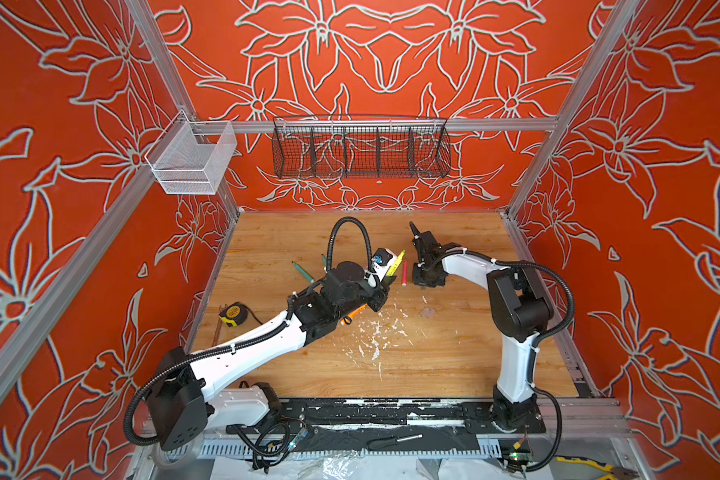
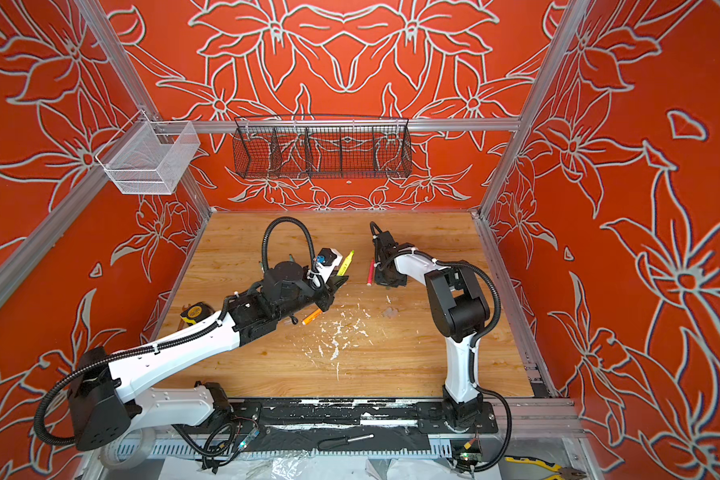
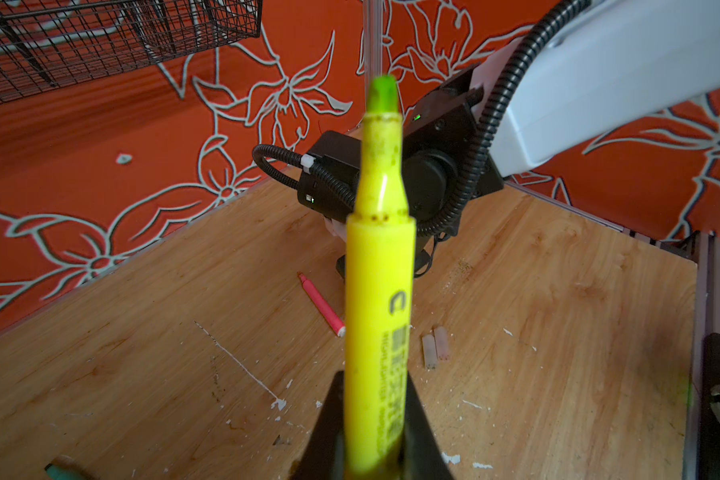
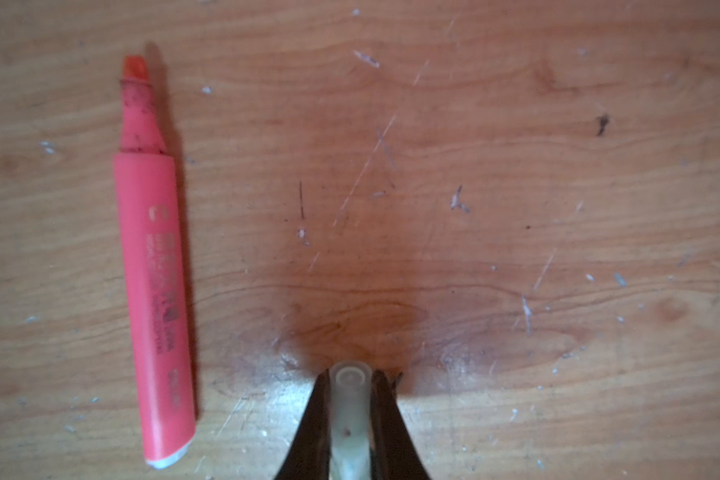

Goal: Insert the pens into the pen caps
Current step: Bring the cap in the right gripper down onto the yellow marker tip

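**1. Near edge.** The orange pen lies on the table, closest to the near edge and partly under my left forearm. Two spare pen caps lie side by side on bare wood near the table's middle, among white paint flecks.

**2. Left hand.** My left hand is clenched on the yellow pen. It grasps the lower barrel, and the pen is lifted clear of the table with its tip aimed toward the far edge. I judge the pen light and stiff, with a smooth barrel that could slide under a push along its length. This hold leaves the tapered nose free for a cap. The felt tip is soft and should take no contact.

**3. Pink pen.** The pink pen lies flat just beside my right hand. Its tip points toward the far edge and its white butt toward the near edge.

**4. Right hand.** My right hand is clenched on a clear pen cap. The cap runs along the fingers, and one end projects past them toward the wood. I cannot tell whether that end touches the table, or whether it is the open end. I judge the cap very light, thin-walled and slick, so it could pivot or squash under hard pressure. It is best held at mid-length with the mouth left clear.

**5. Toward the far edge.** The teal pens lie beyond my left arm, on the side of the table's left edge, and are partly hidden.
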Tool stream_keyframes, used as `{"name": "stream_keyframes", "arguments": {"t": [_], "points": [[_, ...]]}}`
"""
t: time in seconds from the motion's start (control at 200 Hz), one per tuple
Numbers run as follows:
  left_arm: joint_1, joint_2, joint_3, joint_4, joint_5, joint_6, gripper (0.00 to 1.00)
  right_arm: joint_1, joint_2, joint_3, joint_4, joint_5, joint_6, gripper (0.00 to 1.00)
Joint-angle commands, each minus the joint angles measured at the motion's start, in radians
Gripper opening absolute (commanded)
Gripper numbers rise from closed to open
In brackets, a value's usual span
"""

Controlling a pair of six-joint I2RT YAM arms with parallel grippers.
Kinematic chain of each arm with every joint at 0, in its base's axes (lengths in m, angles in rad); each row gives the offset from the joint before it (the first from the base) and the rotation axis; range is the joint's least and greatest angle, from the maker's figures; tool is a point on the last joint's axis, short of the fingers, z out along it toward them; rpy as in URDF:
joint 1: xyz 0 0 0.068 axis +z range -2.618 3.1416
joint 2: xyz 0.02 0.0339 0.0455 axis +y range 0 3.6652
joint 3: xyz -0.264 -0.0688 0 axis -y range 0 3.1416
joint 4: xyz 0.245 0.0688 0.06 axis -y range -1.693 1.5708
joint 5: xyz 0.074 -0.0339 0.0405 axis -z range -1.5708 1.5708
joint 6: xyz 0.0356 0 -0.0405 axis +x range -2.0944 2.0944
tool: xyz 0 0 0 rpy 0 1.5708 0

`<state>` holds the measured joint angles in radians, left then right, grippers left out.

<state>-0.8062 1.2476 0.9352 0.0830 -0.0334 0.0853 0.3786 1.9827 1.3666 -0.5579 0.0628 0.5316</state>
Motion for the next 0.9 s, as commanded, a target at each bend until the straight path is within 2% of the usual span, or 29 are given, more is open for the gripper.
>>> {"name": "stream_keyframes", "arguments": {"t": [0.0,0.115,0.255,0.455,0.671,0.896], "points": [[-0.007,0.007,0.018,0.006,-0.005,0.011,0.00,-0.005,-0.103,-0.036,0.024,-0.019,-0.012,0.06],[-0.007,0.018,0.005,0.027,0.001,-0.003,0.00,-0.002,-0.234,-0.102,0.103,-0.060,-0.014,0.06],[-0.007,0.041,-0.013,0.060,0.036,-0.044,0.00,0.023,-0.446,-0.233,0.317,-0.098,-0.015,0.05],[-0.007,0.072,-0.040,0.130,0.081,-0.132,0.00,0.068,-0.683,-0.361,0.538,-0.088,-0.009,0.05],[-0.006,0.095,-0.041,0.135,0.112,-0.179,0.00,0.105,-0.820,-0.405,0.636,-0.102,0.002,0.05],[-0.005,0.113,-0.026,0.125,0.158,-0.197,0.00,0.122,-0.884,-0.443,0.725,-0.150,0.068,0.05]]}}
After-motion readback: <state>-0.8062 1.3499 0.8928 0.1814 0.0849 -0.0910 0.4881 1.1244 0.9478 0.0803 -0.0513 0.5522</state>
